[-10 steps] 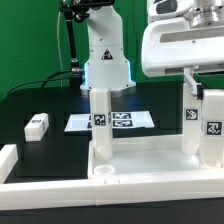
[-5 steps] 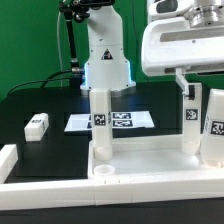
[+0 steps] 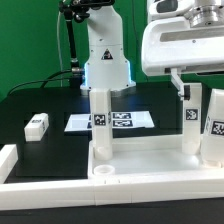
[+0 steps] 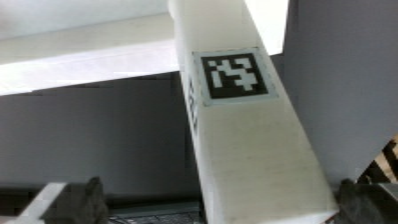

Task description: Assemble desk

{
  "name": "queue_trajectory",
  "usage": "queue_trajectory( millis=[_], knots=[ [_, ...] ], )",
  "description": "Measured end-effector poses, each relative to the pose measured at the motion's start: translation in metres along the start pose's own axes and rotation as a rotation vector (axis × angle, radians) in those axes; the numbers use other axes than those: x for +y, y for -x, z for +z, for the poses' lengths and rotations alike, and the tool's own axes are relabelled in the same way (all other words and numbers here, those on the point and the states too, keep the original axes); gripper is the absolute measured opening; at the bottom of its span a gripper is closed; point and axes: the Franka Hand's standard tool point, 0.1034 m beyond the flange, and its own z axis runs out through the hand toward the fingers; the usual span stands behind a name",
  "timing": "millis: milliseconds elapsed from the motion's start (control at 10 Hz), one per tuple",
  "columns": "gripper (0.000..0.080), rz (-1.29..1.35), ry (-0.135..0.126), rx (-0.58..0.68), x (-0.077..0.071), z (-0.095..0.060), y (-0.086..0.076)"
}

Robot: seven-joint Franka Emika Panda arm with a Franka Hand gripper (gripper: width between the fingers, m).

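Observation:
The white desk tabletop [image 3: 140,158] lies at the front with its rim up. One tagged leg [image 3: 100,125] stands in its left corner socket. Two more tagged legs stand at the right, one [image 3: 190,125] further in and one [image 3: 215,125] at the frame edge. My gripper [image 3: 195,84] hangs just above the right legs, with one dark finger [image 3: 178,79] showing. In the wrist view a tagged leg [image 4: 240,130] stands between my fingers [image 4: 71,200]. The gripper [image 4: 217,202] is open, with a clear gap on one side of the leg.
A loose tagged leg [image 3: 36,125] lies on the black table at the exterior view's left. The marker board [image 3: 112,122] lies behind the desk, in front of the robot base [image 3: 105,60]. Low white border bars [image 3: 12,160] run along the front and left.
The visible finger has shifted toward the exterior view's left and slightly up. The rightmost leg now leans a little. The other parts have not moved.

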Motion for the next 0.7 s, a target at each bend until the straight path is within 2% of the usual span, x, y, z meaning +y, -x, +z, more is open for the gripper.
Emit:
queue_trajectory(
  millis=[400,500,600,700],
  knots=[
    [0.0648,-0.013,0.002,-0.007,0.000,0.000,0.000],
    [0.0648,-0.023,0.013,-0.064,0.001,-0.001,-0.009],
    [0.0648,-0.015,0.007,-0.054,0.002,-0.006,-0.023],
    [0.0648,-0.011,0.021,-0.089,0.007,-0.003,-0.022]
  ],
)
